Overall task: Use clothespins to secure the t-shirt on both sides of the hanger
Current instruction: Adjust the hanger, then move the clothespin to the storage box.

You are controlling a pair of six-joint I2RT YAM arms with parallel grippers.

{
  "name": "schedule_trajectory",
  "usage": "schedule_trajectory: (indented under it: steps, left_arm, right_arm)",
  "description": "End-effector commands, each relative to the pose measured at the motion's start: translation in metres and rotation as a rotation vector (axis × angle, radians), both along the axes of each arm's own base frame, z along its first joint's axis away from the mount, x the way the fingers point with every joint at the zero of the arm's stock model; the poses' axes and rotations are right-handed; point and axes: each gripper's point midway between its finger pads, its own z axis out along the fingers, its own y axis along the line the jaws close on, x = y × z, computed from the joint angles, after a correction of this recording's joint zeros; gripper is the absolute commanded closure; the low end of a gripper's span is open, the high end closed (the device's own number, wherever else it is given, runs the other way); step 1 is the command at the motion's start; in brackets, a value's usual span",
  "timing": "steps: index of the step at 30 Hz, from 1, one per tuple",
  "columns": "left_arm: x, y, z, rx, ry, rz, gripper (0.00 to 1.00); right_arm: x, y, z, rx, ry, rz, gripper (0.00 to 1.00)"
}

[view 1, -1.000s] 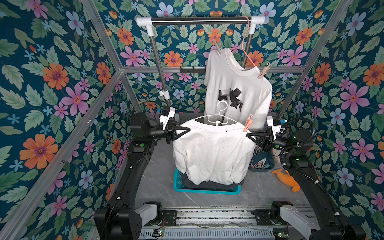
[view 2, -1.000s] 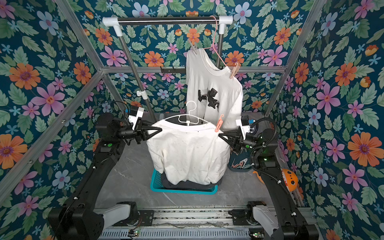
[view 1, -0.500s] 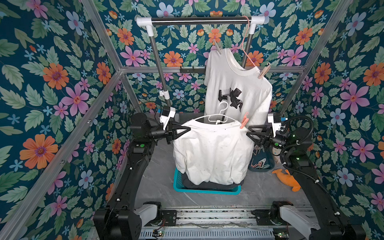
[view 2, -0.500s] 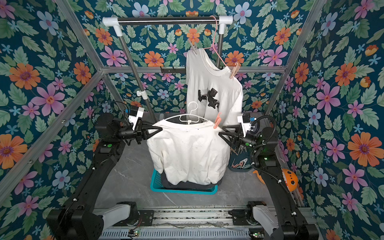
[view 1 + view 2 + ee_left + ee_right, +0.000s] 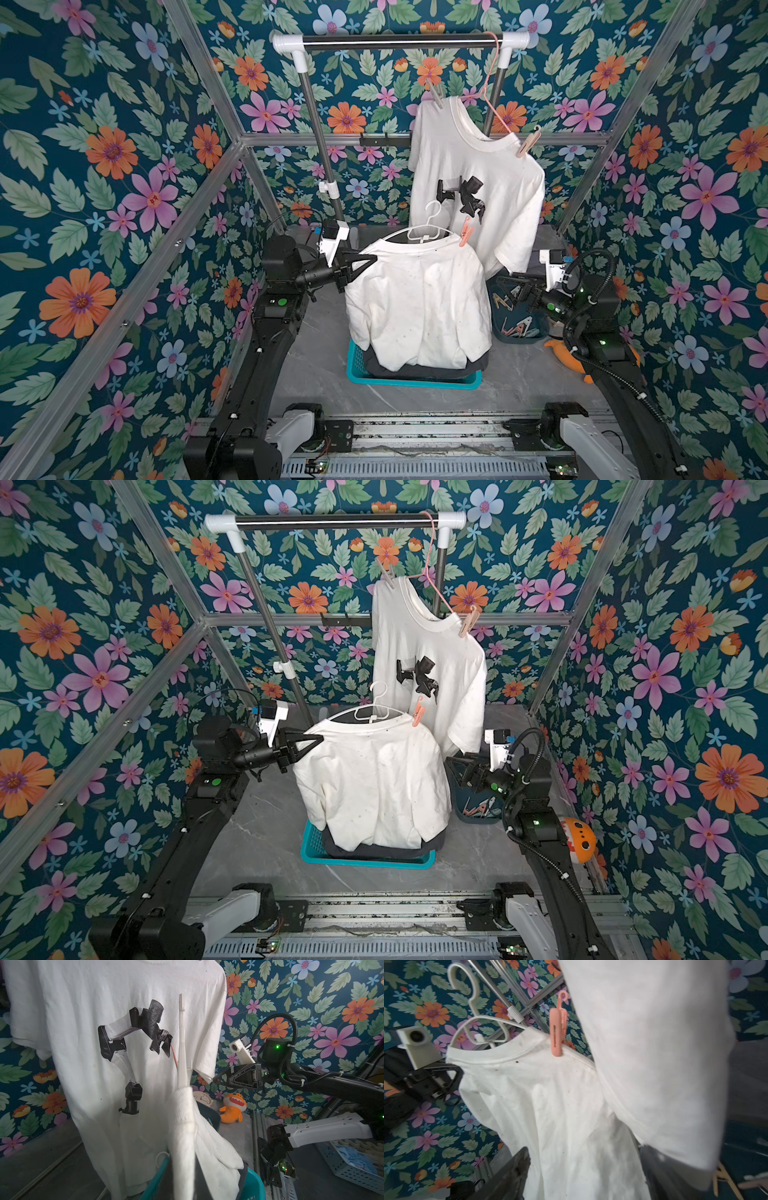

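Black jaws of my left gripper [image 5: 371,259] clamp the t-shirt [image 5: 415,307] at one shoulder tip of the white hanger [image 5: 424,232]. My right gripper [image 5: 454,771] hangs spread and empty, clear of the sleeve, by the dark bin [image 5: 469,818] of spare clothespins [image 5: 478,806]. My right wrist view shows up close the salmon clothespin [image 5: 557,1030] biting the other shoulder seam beside the collar. Only my left wrist view shows a small clock [image 5: 202,1098]. Just under the hem sits the teal basket [image 5: 415,380].
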Motion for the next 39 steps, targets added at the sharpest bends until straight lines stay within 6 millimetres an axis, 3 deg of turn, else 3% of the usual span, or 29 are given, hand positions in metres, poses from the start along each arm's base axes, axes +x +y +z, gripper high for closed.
schedule_trajectory:
  steps: [1,9,13,18,22,28,33,39]
  left_arm:
    - [0.007,0.007,0.011,0.007,-0.067,0.094,1.0]
    - [0.011,0.027,0.017,0.026,-0.083,0.29,1.0]
    - [0.01,0.038,0.024,0.043,-0.125,0.382,1.0]
    - [-0.002,0.039,0.032,0.047,-0.169,0.379,1.0]
    - [-0.012,0.034,0.029,0.021,-0.207,0.334,1.0]
    - [-0.004,0.025,0.02,0.02,-0.193,0.258,1.0]
    - [-0.002,0.019,0.025,0.022,-0.24,0.207,1.0]
    - [0.002,0.017,0.02,0.024,-0.244,0.197,1.0]
  right_arm:
    - [0.007,-0.03,-0.038,-0.036,0.14,-0.208,0.2]
    - [0.01,-0.075,-0.097,-0.122,0.352,-0.479,0.27]
    - [0.019,-0.079,-0.122,-0.158,0.447,-0.494,0.28]
    - [0.026,-0.089,-0.151,-0.185,0.577,-0.564,0.29]
    - [0.024,-0.086,-0.171,-0.211,0.699,-0.54,0.29]
    - [0.01,-0.09,-0.203,-0.272,0.882,-0.558,0.26]
    - [0.004,-0.087,-0.217,-0.288,0.97,-0.542,0.27]
    - [0.002,-0.068,-0.227,-0.325,1.06,-0.469,0.29]
